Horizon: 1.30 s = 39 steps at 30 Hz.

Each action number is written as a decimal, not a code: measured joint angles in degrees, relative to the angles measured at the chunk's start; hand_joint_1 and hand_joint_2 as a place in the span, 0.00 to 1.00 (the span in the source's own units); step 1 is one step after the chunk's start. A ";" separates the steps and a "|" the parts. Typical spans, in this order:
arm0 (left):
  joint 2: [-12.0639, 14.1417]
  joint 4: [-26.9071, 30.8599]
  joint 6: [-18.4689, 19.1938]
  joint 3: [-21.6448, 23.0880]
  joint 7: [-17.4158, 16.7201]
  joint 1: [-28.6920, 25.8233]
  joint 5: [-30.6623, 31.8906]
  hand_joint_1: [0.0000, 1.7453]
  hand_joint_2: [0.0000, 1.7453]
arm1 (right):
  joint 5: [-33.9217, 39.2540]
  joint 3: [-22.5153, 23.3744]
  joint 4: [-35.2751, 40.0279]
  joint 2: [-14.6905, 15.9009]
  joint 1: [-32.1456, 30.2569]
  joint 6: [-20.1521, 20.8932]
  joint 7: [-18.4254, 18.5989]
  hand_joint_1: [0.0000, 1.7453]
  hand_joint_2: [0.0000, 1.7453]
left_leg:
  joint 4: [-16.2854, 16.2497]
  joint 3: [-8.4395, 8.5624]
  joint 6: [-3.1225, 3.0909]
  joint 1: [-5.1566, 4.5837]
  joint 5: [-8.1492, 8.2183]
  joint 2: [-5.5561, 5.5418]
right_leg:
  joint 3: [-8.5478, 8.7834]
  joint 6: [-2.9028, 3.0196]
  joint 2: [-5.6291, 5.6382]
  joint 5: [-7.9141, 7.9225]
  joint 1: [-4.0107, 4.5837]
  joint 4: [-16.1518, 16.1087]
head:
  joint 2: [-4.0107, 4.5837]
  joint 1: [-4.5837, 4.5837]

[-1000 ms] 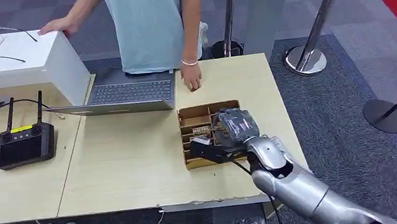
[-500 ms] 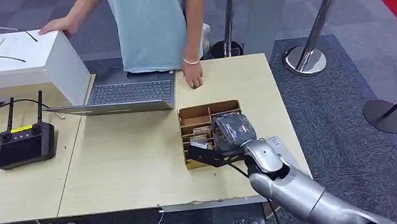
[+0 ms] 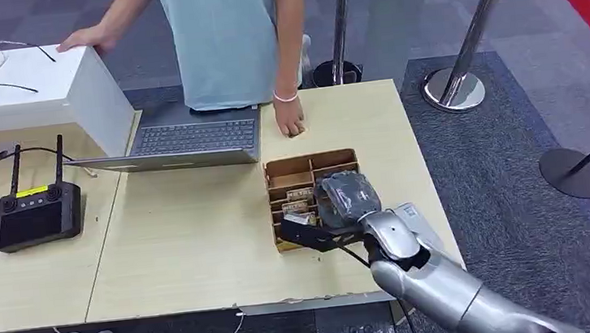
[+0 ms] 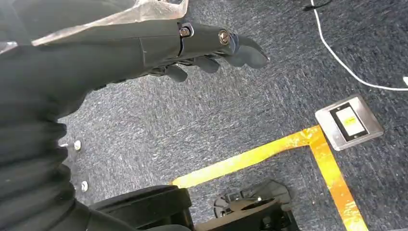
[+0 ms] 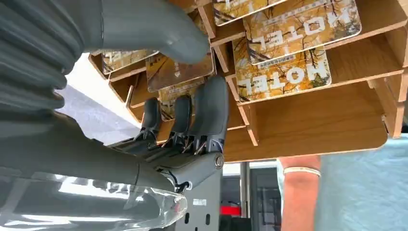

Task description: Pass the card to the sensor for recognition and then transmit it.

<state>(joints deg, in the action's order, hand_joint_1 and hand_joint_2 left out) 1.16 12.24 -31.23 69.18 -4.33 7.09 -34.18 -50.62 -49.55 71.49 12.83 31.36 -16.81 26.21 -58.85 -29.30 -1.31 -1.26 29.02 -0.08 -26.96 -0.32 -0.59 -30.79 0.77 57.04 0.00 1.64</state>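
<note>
"HOTEL" in large white capitals on yellow-and-brown leaf-patterned key cards [image 5: 284, 72], printed upside down as shown, slotted in brown wooden divided card box [image 5: 337, 120]

Light wooden table [image 3: 201, 241], white box [image 3: 64, 87], grey carpet floor [image 3: 523, 193], chrome stanchion posts [image 3: 461, 61], yellow floor tape [image 4: 269, 154], floor socket plate [image 4: 349, 121].

The card rack [image 3: 302, 184] sits on the bench [image 3: 201, 241], toward its right end. Over the rack's right half rests the right robot hand [image 3: 342, 199], its fingers [image 5: 211, 108] among the cards [image 5: 284, 72] in the slots. Behind and left of the rack lies a laptop [image 3: 191, 140]; a person's hand [image 3: 289, 118] rests on the bench just behind the rack. Far left of the rack lies a remote controller [image 3: 35, 212], and a box [image 3: 47, 88] stands behind that.
</note>
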 joint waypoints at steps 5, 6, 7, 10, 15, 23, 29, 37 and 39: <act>0.00 0.00 0.00 0.00 -0.02 0.00 -0.02 0.00 1.00 | 0.70 0.09 -0.42 0.48 -0.37 -0.46 0.20 0.65 1.00 | 0.00 0.01 0.00 0.00 0.00 0.01 | 0.00 0.00 0.00 0.00 0.00 0.00 | 0.00 0.00; 0.00 0.00 0.00 0.00 -0.04 -0.01 -0.02 0.00 1.00 | 0.72 0.13 -0.44 0.57 -0.38 -0.55 0.22 0.73 1.00 | 0.00 0.01 0.00 0.00 0.00 0.00 | 0.01 0.00 0.00 0.00 0.00 0.00 | 0.00 0.02; 0.00 0.00 0.00 0.00 -0.02 -0.02 -0.02 0.00 1.00 | 0.74 0.15 -0.44 0.68 -0.39 -0.61 0.24 0.80 1.00 | 0.00 0.01 0.00 0.00 0.00 0.00 | 0.01 0.00 0.00 0.00 0.00 0.00 | 0.00 0.00; 0.00 0.00 0.00 0.00 -0.02 -0.02 -0.02 0.00 1.00 | 0.79 0.33 -0.44 0.98 -0.46 -0.76 0.28 0.72 1.00 | 0.00 0.02 0.00 0.00 0.00 0.00 | 0.01 0.00 0.00 0.00 0.00 -0.01 | 0.00 0.00; 0.02 0.00 0.00 0.00 -0.02 -0.02 -0.02 0.00 1.00 | 0.83 0.48 -0.44 1.18 -0.74 -1.33 0.28 0.76 1.00 | 0.00 0.02 0.00 0.00 0.00 0.00 | 0.02 0.00 0.00 0.00 -0.01 -0.01 | 0.00 0.00; 0.02 0.00 0.00 0.00 0.00 -0.02 -0.02 0.00 1.00 | 0.70 0.83 -0.35 1.51 -0.72 -1.29 0.28 0.67 1.00 | 0.00 0.02 0.00 0.00 0.00 0.00 | 0.03 0.00 0.00 0.00 -0.01 -0.01 | 0.00 0.00; 0.02 0.00 0.00 0.00 0.00 -0.03 0.00 0.00 1.00 | 0.68 1.42 -0.33 1.59 -0.68 -0.90 0.59 0.62 1.00 | 0.00 0.02 0.00 0.00 0.00 0.00 | 0.02 0.00 0.00 0.00 -0.01 -0.01 | 0.02 0.00; 0.02 0.00 0.00 0.00 0.02 -0.03 0.02 0.00 1.00 | 0.68 1.64 0.24 2.10 -0.54 -0.50 1.07 0.57 1.00 | 0.00 0.01 0.00 0.00 0.00 0.00 | 0.02 0.00 0.00 0.00 0.00 0.00 | 0.00 0.00; 0.02 0.00 0.00 0.00 0.09 -0.03 0.07 0.00 1.00 | 0.68 1.79 0.46 2.21 -0.54 -0.46 1.07 0.55 1.00 | 0.00 0.01 0.00 0.00 0.00 0.00 | 0.02 0.00 0.00 0.00 0.00 0.00 | 0.00 0.02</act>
<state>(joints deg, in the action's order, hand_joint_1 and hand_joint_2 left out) 1.18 12.24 -31.23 69.18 -4.24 7.05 -34.12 -49.94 -47.76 71.95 15.04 30.82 -17.27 27.28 -58.86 -29.28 -1.31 -1.27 29.02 -0.08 -26.94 -0.32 -0.59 -30.79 0.76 57.04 0.00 1.66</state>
